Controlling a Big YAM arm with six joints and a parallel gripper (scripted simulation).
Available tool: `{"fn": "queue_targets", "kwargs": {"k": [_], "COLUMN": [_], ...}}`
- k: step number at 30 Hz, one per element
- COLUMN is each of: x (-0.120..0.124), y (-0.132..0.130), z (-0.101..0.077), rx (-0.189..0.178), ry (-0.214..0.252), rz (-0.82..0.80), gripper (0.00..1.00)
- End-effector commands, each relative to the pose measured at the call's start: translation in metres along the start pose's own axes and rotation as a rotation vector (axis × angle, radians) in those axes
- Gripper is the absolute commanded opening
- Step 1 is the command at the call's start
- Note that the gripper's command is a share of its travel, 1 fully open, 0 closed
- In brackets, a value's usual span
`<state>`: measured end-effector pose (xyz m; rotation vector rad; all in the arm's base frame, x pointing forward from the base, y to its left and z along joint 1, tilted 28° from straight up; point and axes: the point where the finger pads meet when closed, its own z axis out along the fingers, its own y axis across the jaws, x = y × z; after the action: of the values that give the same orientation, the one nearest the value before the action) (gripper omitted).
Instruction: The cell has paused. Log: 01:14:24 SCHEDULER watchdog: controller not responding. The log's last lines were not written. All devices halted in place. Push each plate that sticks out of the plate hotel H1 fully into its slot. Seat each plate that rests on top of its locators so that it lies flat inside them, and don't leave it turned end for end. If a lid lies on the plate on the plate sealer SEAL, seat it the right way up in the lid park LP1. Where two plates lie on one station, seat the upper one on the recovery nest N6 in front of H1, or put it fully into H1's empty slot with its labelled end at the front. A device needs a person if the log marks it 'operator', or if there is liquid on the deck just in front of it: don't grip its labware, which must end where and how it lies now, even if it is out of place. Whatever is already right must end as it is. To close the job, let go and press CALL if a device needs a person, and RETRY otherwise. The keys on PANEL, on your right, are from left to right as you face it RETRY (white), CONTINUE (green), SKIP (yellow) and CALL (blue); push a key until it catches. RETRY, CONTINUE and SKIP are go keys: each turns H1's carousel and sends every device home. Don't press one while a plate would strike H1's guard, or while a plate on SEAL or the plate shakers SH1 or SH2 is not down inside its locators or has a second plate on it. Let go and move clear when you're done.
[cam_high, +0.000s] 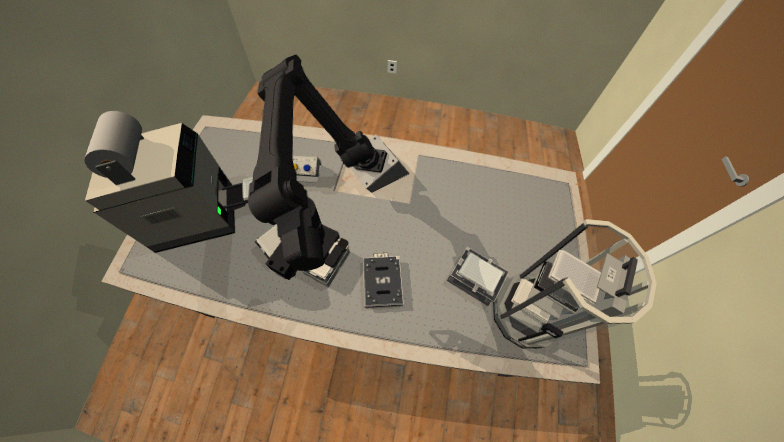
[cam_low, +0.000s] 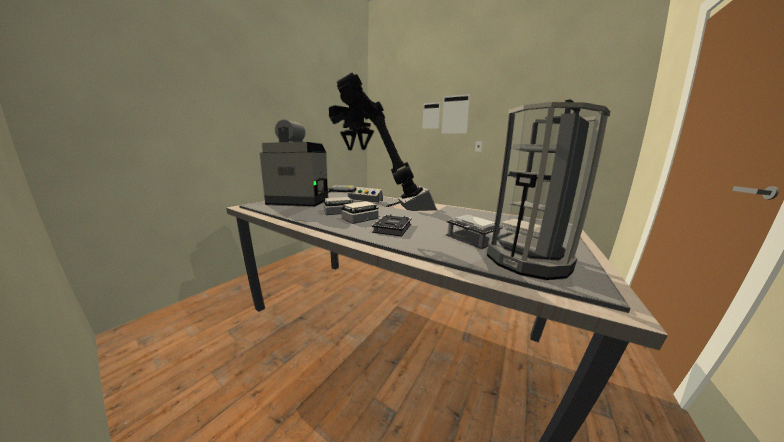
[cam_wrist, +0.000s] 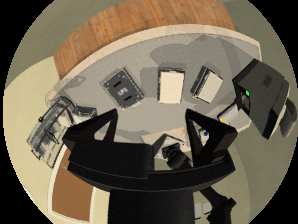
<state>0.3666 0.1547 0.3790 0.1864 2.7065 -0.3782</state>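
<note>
My gripper (cam_low: 356, 138) is open and empty, high above the table over the two plate shakers. In the overhead view the arm covers most of both shakers; one shaker plate's edge (cam_high: 331, 264) shows beside it. In the side view a plate lies on each shaker (cam_low: 336, 203) (cam_low: 359, 210). The lid park LP1 (cam_high: 382, 281) is a black frame with nothing on it. A plate lies on the nest N6 (cam_high: 477, 272) in front of the plate hotel H1 (cam_high: 573, 286). H1 holds plates in its slots; I cannot tell how far any sticks out. The wrist view shows my fingers spread wide.
The sealer SEAL (cam_high: 164, 186) stands at the left with a green light, and its tray (cam_low: 349, 190) carries a plate. The key panel (cam_high: 303, 164) lies behind the arm near the arm's base (cam_high: 378, 161). The table's edges are close around the mat.
</note>
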Motion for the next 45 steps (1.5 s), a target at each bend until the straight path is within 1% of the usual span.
{"fn": "queue_targets", "kwargs": {"k": [1,5,7,22,25,38,39,41,42,45], "x": [-0.004,-0.005,-0.005,-0.006,-0.007,-0.008,-0.006,-0.006,-0.005,-0.002], "y": [-0.019,-0.032,-0.032,-0.081,-0.084,-0.128,-0.131,-0.131,-0.134,-0.143], "z": [-0.002,-0.002,-0.002,-0.002,-0.001,-0.003,-0.003,-0.003,-0.003,-0.003], "rx": [-0.012,-0.012,-0.012,-0.009,-0.007,-0.006,-0.006,-0.006,-0.006,-0.007], "ry": [-0.016,-0.017,-0.017,-0.019,-0.016,-0.022,-0.022,-0.022,-0.022,-0.022], "rz": [0.012,0.012,0.012,0.011,0.009,0.010,0.043,0.043,0.098,0.198], "gripper": [1.00,1.00,1.00,1.00,1.00,1.00,1.00,1.00,1.00,1.00]}}
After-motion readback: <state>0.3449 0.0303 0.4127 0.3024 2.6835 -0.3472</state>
